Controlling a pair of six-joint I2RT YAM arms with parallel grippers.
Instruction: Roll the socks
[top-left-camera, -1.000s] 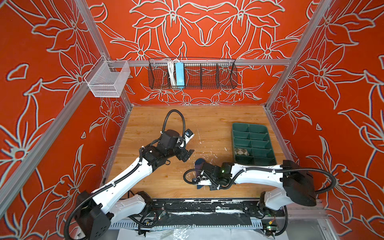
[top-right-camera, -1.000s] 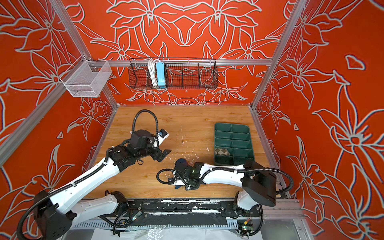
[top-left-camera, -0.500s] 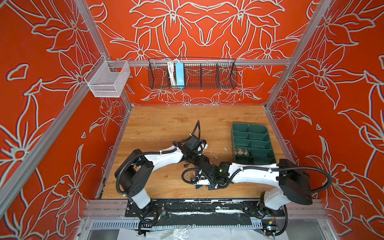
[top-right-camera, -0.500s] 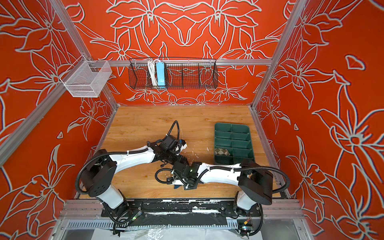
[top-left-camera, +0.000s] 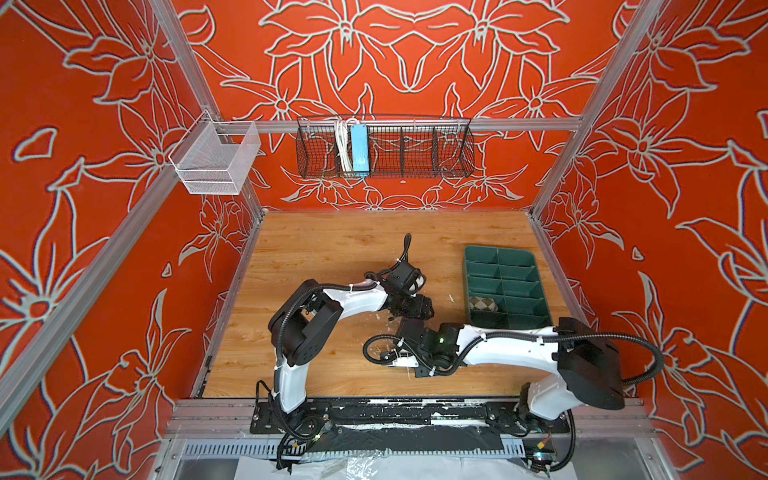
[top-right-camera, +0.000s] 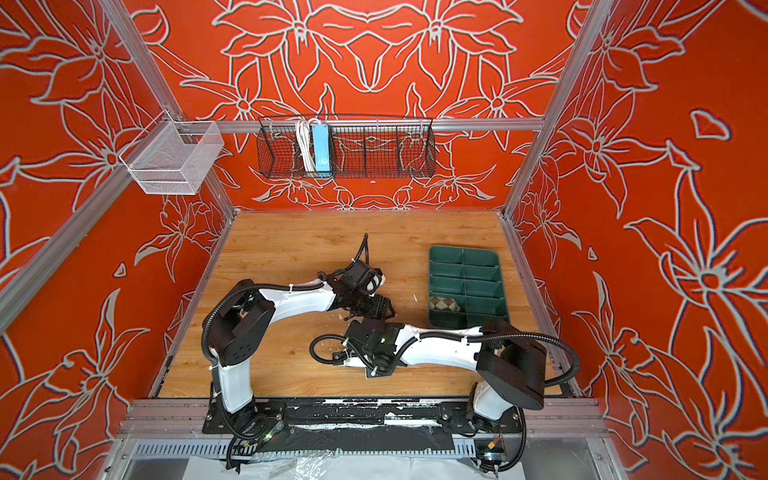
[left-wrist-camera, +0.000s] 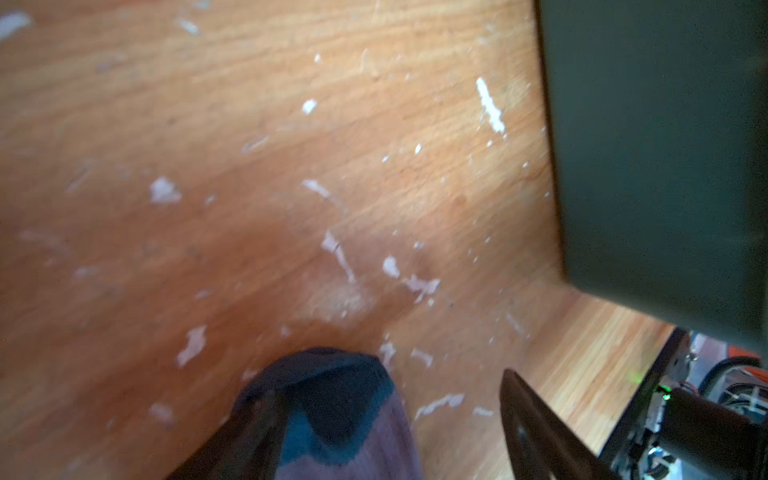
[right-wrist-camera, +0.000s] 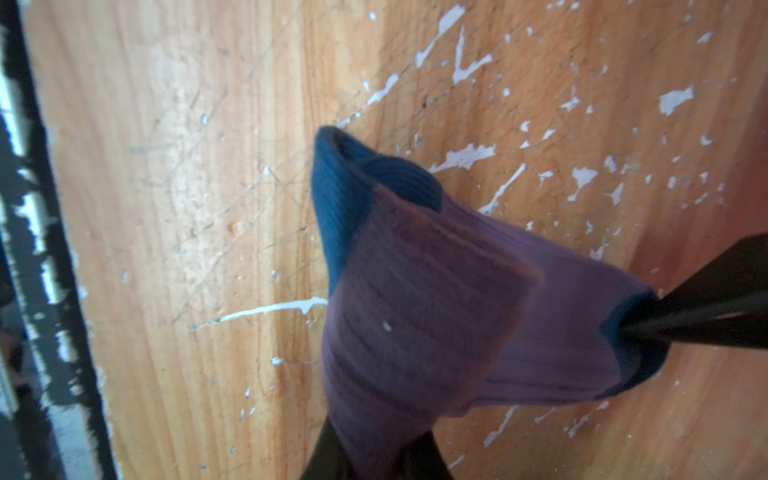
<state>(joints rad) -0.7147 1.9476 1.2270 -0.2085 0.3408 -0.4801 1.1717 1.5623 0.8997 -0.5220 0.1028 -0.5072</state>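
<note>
Right claw (right-wrist-camera: 374, 461) grips purple sock (right-wrist-camera: 436, 311), seemingly just clear of tray (left-wrist-camera: 665, 166) edge.

Top views hang high above the dark green plastic compartment tray (top-left-camera: 498, 249) (top-right-camera: 463, 248), both looking down on the whole wooden tabletop (top-left-camera: 332, 257). Wrist cams sit close near the tray, sharing the ribbed purple sock (left-wrist-camera: 340, 407) (right-wrist-camera: 415, 311).

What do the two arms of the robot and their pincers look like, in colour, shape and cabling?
The left arm and right arm have smooth white shells between bulky black joint housings. Ribbed black cables loop outside, fastened by white ties. A green light glows on the right wrist. The left pincer and right pincer have flat, black, tapering fingers.
</note>
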